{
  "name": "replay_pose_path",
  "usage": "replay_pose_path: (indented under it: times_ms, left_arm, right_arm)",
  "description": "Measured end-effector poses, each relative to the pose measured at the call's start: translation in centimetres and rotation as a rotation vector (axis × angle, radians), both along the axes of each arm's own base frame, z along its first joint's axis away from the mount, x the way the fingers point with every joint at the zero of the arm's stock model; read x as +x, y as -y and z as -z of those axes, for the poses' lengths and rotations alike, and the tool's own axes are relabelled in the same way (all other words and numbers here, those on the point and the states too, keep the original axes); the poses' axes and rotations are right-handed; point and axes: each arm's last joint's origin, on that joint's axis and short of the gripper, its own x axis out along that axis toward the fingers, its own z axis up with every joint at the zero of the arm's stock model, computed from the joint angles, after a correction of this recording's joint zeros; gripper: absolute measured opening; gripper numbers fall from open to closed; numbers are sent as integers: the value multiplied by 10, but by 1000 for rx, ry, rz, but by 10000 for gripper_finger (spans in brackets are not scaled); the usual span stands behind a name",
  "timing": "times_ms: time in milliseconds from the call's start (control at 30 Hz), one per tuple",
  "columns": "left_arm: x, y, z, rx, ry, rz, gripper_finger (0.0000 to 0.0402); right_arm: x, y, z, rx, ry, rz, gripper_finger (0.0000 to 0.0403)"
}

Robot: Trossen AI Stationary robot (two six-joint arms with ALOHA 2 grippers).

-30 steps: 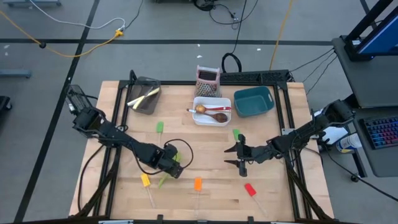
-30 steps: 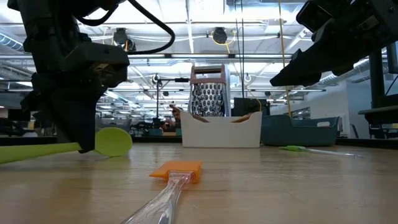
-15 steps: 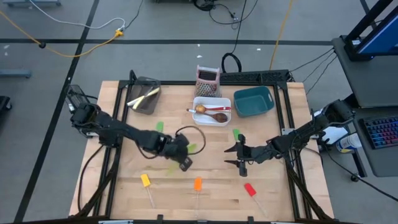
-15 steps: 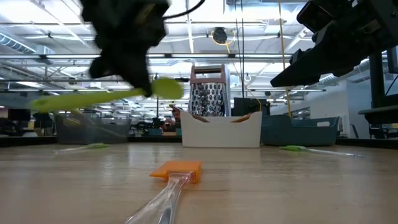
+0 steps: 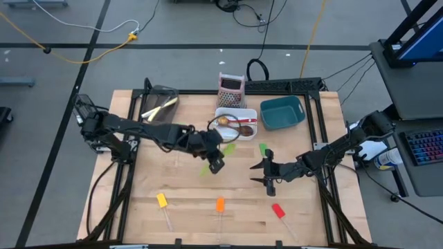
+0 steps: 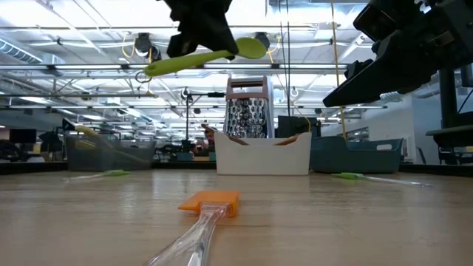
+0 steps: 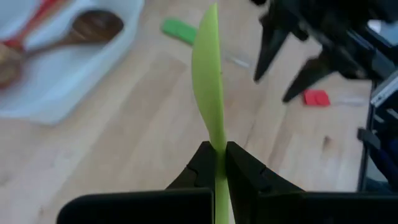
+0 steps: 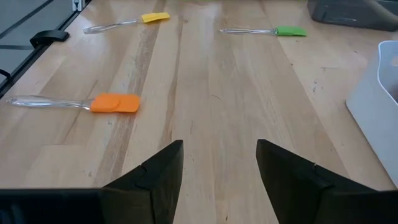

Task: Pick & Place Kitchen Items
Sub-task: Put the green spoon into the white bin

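Note:
My left gripper [image 5: 216, 160] is shut on a light-green spoon [image 6: 207, 58] and holds it high over the middle of the table, just near of the white bin [image 5: 235, 133]. The white bin holds a wooden spoon [image 5: 239, 128] and a red one. My right gripper [image 5: 266, 173] hovers open over the table's right half with nothing between its fingers. Clear-handled spatulas lie flat on the wood: yellow [image 5: 162, 200], orange [image 5: 220, 204], red [image 5: 278, 210] and green [image 5: 263, 149]. My left gripper pinches the green spoon's handle [image 7: 219, 163] between its two fingers, just behind the bowl [image 7: 208, 81]. The fingers slant downward from the table's left side and lie across the handle. The spoon is lifted clear of the table, nearly level, its bowl end a little higher.
A teal bin [image 5: 282, 113] stands right of the white bin. A dark plastic bin [image 5: 160, 107] with utensils is at the far left. The pink-and-silver grater [image 5: 231, 90] stands upright behind the white bin. Another green spatula [image 8: 289, 31] lies left of the centre.
My left gripper has risen and swung toward the far right, toward the white bin, rolling as it went. The green spoon, which lay on the table, has come up with it and now hangs clear and high.

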Motion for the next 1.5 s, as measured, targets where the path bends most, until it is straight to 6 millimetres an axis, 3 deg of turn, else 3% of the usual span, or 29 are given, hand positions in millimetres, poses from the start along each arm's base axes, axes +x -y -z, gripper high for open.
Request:
replay_pose_path:
  times_ms: [167, 267, 533, 767, 933, 1067, 1300, 1500]
  left_arm:
    - [5, -24, -14, -3, 46, -8, 8]
    - [7, -46, -12, -69, 45, -21, 8]
    - [11, -107, 6, -297, 25, -76, 8]
    - [13, -140, 27, -433, -19, -132, 13]
    - [21, -154, 55, -576, -67, -77, 12]
    - [30, -161, 71, -684, -46, -9, 8]
    - [40, -162, 69, -767, 50, 79, 13]
    - [43, -156, 67, -776, 64, 122, 9]
  right_arm:
    - [0, 0, 0, -11, 0, -4, 196]
    - [0, 1, 0, -44, 3, -1, 196]
    - [0, 5, -1, -105, 24, 108, 196]
    - [3, 12, -1, -110, 25, 154, 196]
    - [10, 26, -6, -131, 73, 202, 196]
    - [15, 40, -9, -301, 71, 183, 196]
    - [24, 61, -17, -478, 123, 21, 196]
    - [27, 79, -24, -627, 151, 45, 196]
